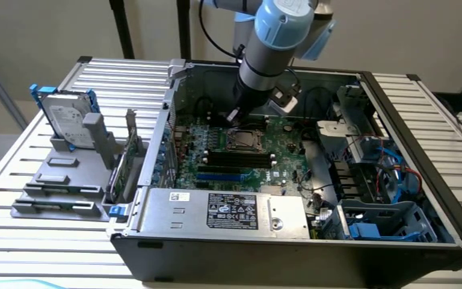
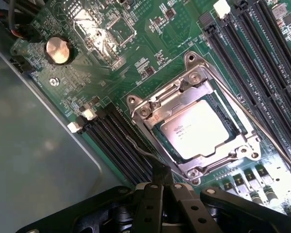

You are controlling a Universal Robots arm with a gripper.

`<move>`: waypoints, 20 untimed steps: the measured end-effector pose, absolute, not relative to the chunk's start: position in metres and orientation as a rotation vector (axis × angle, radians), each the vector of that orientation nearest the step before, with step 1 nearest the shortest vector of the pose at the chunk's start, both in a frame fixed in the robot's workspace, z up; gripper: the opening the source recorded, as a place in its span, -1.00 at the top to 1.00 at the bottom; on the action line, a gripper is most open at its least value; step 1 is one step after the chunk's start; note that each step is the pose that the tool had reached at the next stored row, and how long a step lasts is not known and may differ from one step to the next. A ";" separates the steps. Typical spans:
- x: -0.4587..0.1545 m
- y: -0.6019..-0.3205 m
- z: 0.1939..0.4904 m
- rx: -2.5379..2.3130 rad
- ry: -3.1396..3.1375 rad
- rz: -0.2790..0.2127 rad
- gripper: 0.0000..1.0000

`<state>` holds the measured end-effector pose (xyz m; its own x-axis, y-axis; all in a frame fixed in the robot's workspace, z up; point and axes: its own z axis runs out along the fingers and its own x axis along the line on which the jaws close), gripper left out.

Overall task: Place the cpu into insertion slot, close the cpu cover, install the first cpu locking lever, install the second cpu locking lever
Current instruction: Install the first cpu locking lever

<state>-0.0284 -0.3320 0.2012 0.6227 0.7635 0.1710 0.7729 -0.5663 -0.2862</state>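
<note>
At the exterior view's left a hard drive (image 1: pixel 64 114) in a blue bracket stood on a grey rack (image 1: pixel 58 186) on the slatted counter (image 1: pixel 22 241). Next came the open computer case (image 1: pixel 295 259), with the green board (image 1: pixel 189 165) lying flat inside. My tool (image 1: pixel 233 115) hung over the board, clenched, its fingertips pressed together just beside the insertion slot (image 1: pixel 243 139). In the wrist view the cpu (image 2: pixel 196 128) lay in that slot, pale face up, with the cpu cover (image 2: pixel 170 103) down around it. A thin wire lever (image 2: pixel 138 148) curled close to my fingertips; I could not tell whether they touched it. A second long lever (image 2: pixel 254 124) ran along the cover's other side. A blue cage (image 1: pixel 384 223) sat at the exterior view's right
</note>
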 end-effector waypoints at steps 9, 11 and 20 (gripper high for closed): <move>-0.021 -0.332 0.199 -2.516 -1.234 -0.040 0.79; -0.019 -0.332 0.199 -2.516 -1.234 -0.040 0.79; -0.017 -0.331 0.199 -2.516 -1.234 -0.040 0.79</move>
<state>-0.0166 -0.3311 0.1987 0.6226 0.7636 0.1712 0.7730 -0.5661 -0.2862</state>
